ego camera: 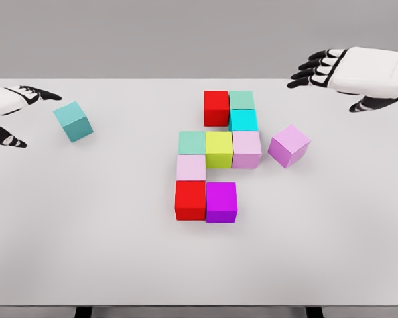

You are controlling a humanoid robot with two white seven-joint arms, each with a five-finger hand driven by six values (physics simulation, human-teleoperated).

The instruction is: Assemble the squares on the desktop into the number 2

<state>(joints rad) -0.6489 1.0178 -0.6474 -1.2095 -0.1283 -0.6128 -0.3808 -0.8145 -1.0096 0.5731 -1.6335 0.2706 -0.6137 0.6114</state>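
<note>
A blocky 2 is nearly formed from nine cubes at mid-desk (86, 238).

Two cubes are left outside it: a teal cube (73, 122) near the left hand (6, 112), a lilac cube (289, 145) just beside the figure. Both hands, the right hand (348, 73) included, are held spread and empty.

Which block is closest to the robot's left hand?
The teal block, alone at the table's left beside the left hand; the others sit farther right.
</note>
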